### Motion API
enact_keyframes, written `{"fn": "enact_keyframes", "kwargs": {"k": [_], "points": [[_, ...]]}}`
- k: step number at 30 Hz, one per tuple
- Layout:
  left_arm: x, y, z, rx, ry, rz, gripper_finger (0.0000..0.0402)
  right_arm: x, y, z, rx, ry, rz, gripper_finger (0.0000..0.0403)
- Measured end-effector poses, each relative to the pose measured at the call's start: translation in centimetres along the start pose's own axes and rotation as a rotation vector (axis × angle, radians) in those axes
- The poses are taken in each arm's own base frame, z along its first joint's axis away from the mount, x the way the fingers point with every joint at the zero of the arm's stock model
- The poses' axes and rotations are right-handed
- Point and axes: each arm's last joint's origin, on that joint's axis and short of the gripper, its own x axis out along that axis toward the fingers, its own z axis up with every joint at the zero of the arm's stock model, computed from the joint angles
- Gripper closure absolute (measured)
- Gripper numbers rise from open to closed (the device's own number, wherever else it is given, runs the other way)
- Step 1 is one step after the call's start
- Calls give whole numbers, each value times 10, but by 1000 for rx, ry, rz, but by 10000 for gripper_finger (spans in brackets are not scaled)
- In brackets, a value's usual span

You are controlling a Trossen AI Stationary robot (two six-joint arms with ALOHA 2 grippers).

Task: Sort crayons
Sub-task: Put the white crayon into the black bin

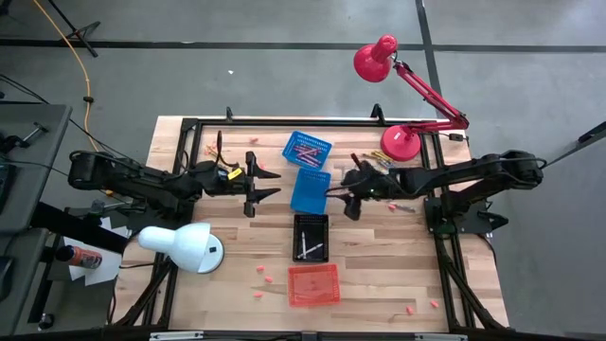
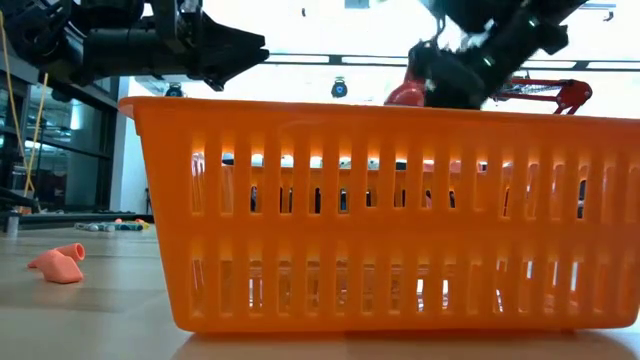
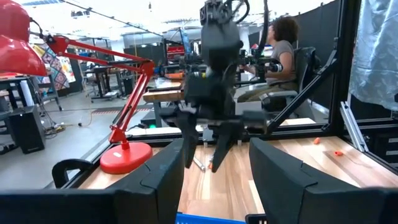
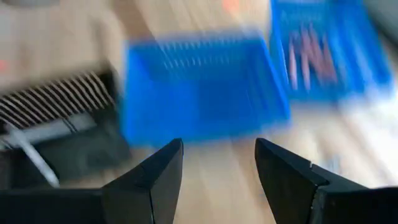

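Note:
Pink crayons (image 1: pixel 305 150) lie in the far blue basket (image 1: pixel 320 142), and they also show in the right wrist view (image 4: pixel 311 56). Grey crayons (image 1: pixel 311 248) lie in the black basket (image 1: pixel 310 225). A few loose crayons (image 1: pixel 377 157) lie on the table by the red lamp's base. My left gripper (image 1: pixel 268 185) is open and empty, left of the near blue basket (image 1: pixel 310 189). My right gripper (image 1: pixel 347 196) is open and empty, just right of that basket, which shows ahead of its fingers in the right wrist view (image 4: pixel 199 93).
An orange basket (image 1: pixel 313 284) stands near the front edge and fills the low view (image 2: pixel 380 210). Small pink bits (image 1: pixel 263 277) lie around it. A white lamp (image 1: pixel 185 244) stands front left and a red lamp (image 1: pixel 400 142) back right. A person (image 3: pixel 283 43) sits beyond the table.

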Motion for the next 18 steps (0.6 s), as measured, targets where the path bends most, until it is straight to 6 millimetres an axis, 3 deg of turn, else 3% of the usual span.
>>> {"fn": "enact_keyframes", "kwargs": {"k": [6,12,18], "points": [[0,0,0,-16,2,0,232,-4,-10,-36,287,347,-177,206],[0,1,0,-23,1,26,232,-9,-22,-59,562,386,-461,206],[0,1,0,-24,3,26,232,-15,-33,-99,805,403,-730,206]]}}
